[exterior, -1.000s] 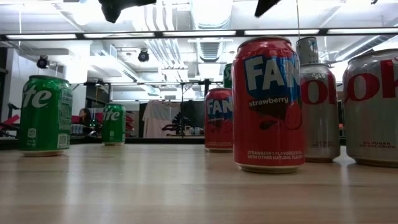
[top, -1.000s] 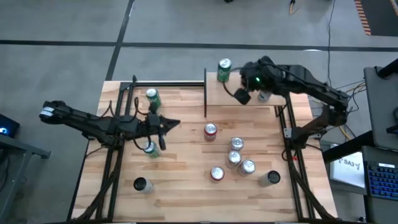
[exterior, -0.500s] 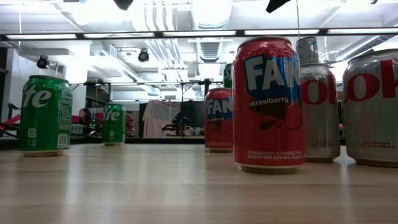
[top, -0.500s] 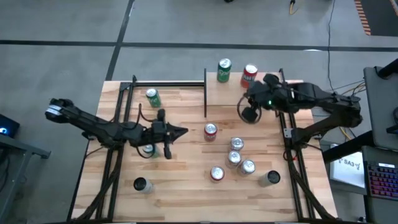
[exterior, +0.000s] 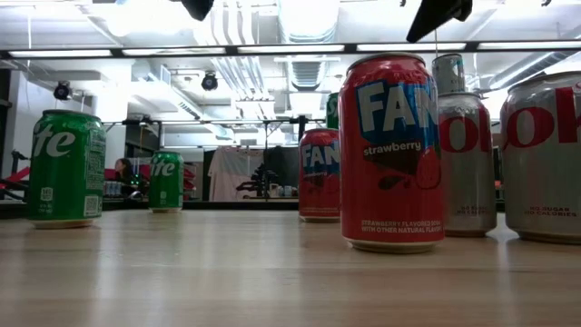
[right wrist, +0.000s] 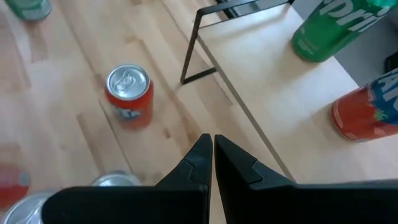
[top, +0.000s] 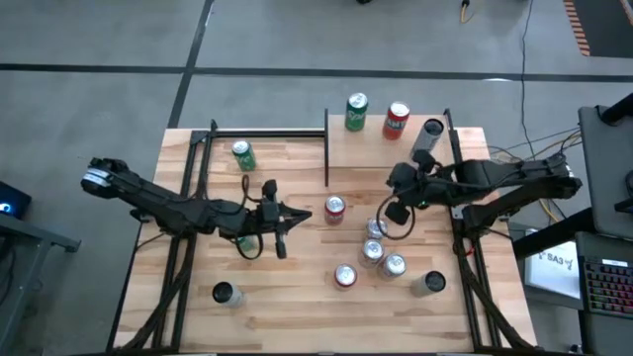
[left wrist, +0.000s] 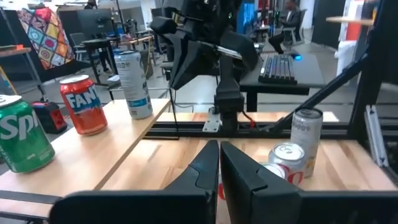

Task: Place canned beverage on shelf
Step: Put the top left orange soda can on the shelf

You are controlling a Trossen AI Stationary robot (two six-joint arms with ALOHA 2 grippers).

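The shelf [top: 371, 158], a light board with black posts, sits at the table's far right. Three cans stand on it: a green one [top: 356, 112], a red one [top: 397, 119] and a silver one [top: 430, 133]. My right gripper [top: 392, 186] is shut and holds nothing. It hangs over the shelf's near edge [right wrist: 249, 118], tipped down toward the table's left. My left gripper [top: 297, 212] is also shut with nothing in it. It points level toward the table's right, just short of a red can [top: 334, 209] standing on the tabletop.
Several silver cans [top: 376, 229] and a red one [top: 344, 276] stand near the table's middle right. Green cans [top: 241, 155] stand at the left, one [top: 237, 238] under my left arm. A dark-topped can [top: 226, 294] stands near left. Black frame rails run along both sides.
My right gripper has come from above the shelf's far part toward the near edge and down. That has uncovered the red and silver cans on the shelf. My left gripper has slid toward the table's right, closer to the red can.
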